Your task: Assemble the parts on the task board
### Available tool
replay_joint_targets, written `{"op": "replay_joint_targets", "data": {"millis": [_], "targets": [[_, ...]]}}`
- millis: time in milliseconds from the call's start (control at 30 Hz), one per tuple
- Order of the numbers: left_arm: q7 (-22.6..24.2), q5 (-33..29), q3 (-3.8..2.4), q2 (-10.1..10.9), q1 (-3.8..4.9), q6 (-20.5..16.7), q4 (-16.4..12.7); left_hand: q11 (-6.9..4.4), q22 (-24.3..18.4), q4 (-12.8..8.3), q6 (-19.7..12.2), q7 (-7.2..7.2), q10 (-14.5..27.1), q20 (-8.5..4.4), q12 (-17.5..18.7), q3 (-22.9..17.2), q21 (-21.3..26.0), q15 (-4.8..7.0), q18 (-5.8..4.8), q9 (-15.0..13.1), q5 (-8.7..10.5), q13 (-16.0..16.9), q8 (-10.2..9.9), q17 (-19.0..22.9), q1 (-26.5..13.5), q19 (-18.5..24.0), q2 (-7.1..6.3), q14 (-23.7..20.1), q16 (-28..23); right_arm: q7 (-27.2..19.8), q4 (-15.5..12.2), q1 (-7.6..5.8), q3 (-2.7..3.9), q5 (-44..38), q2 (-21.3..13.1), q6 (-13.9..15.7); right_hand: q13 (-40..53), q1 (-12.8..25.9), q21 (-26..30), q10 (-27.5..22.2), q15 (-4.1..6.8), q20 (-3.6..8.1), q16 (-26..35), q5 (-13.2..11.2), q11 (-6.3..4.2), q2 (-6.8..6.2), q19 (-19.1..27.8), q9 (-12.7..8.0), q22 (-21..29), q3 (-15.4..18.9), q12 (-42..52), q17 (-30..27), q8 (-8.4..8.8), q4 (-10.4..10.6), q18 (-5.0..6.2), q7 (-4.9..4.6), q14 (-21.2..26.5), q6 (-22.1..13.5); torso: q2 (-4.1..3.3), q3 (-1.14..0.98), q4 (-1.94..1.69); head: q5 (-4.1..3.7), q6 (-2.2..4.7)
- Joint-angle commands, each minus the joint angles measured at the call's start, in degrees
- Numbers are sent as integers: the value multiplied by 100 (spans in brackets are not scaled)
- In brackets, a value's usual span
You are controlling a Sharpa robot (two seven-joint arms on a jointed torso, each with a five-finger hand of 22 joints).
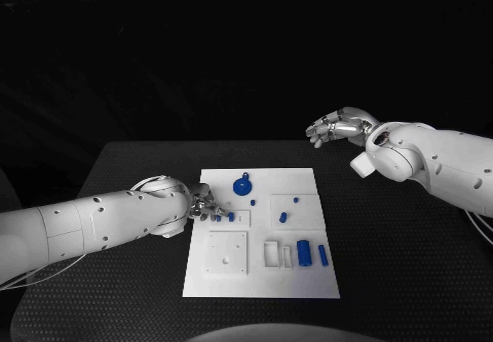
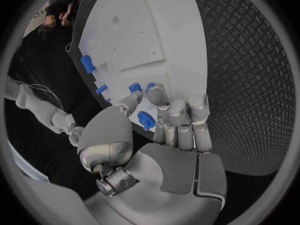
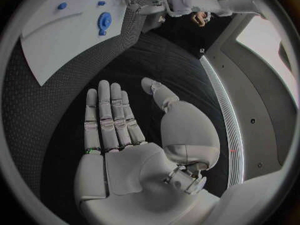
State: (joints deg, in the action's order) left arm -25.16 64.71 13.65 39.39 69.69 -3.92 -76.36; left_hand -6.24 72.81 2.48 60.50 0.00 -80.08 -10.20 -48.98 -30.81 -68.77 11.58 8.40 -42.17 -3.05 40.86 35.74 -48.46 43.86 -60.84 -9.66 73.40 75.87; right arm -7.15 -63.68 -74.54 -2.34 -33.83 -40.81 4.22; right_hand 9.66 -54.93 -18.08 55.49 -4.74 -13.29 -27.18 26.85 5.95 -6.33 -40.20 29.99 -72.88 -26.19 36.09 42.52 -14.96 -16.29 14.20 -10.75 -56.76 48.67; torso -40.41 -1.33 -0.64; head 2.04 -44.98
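Black table [image 1: 411, 271] carries the task board [image 1: 262, 281] at centre. Left hand [image 1: 202, 206] sits on its 9 o'clock edge, holding nothing; right hand [image 1: 337, 127], fingers spread and holding nothing, hovers off toward 1 o'clock, well apart.

I see my left robot hand [image 1: 206, 205] lowered, fingers curled together at their tips; my right robot hand [image 1: 335, 127] hangs raised, flat, fingers straight.
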Motion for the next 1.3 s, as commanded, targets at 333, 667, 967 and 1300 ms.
{"op": "replay_joint_targets", "data": {"millis": [333, 667, 967, 1300], "targets": [[141, -177, -24, 66, -5, -303, 70, 16, 2, 88, 11, 5, -21, -497, 21, -19, 5, 36, 37, -20, 23, 7, -16, -5, 49, 9, -121, -14, -5, -61, 11, 11, 1, 7, 2, -55, -8, 70, -26, 49, -25, 11, 17, 28, -5, -14, 39, -6, -8, -6, -39, -9, -33, 34, 80, 11, 18, 39, -2, -3, 4, -17, 44], [768, -717, -205, -46, 39, -869, 206, 64, -32, 130, -267, 70, 202, -489, 140, -20, 90, 4, 35, -14, 14, -18, -153, 51, 299, 99, -136, -156, -156, -64, 27, 34, 1, 7, 13, -59, -8, 74, -26, 49, -25, 11, 17, 31, -6, -13, 40, -7, -8, -5, -40, -9, -33, 35, 80, 12, 19, 40, -4, 2, 6, -62, 87], [2506, -854, -203, -242, 127, -1826, 376, 697, -247, -1154, -1183, 677, 1615, -31, 1249, -224, 855, -634, -349, 437, -595, -646, -813, 417, 1679, 1128, 143, -1297, -966, -62, 41, 36, 1, 8, 22, -46, -9, 75, -27, 49, -25, 11, 17, 31, -6, -12, 40, -7, -8, -5, -40, -9, -33, 34, 80, 12, 19, 40, -3, -10, -3, -111, 135], [2909, 595, -177, -673, 122, -1803, 688, 1016, -267, -1787, -1050, 686, 1568, 234, 3090, -319, 1107, -938, -305, 1081, -162, -1940, -1371, 706, 2266, 1197, 41, -1423, -1113, -69, 91, 35, 1, 8, 63, 6, -9, 70, -27, 49, -24, 13, 17, 32, -7, -11, 41, -7, -8, -7, -41, -9, -33, 30, 80, 13, 19, 39, -9, -8, 0, -101, 180]]}}
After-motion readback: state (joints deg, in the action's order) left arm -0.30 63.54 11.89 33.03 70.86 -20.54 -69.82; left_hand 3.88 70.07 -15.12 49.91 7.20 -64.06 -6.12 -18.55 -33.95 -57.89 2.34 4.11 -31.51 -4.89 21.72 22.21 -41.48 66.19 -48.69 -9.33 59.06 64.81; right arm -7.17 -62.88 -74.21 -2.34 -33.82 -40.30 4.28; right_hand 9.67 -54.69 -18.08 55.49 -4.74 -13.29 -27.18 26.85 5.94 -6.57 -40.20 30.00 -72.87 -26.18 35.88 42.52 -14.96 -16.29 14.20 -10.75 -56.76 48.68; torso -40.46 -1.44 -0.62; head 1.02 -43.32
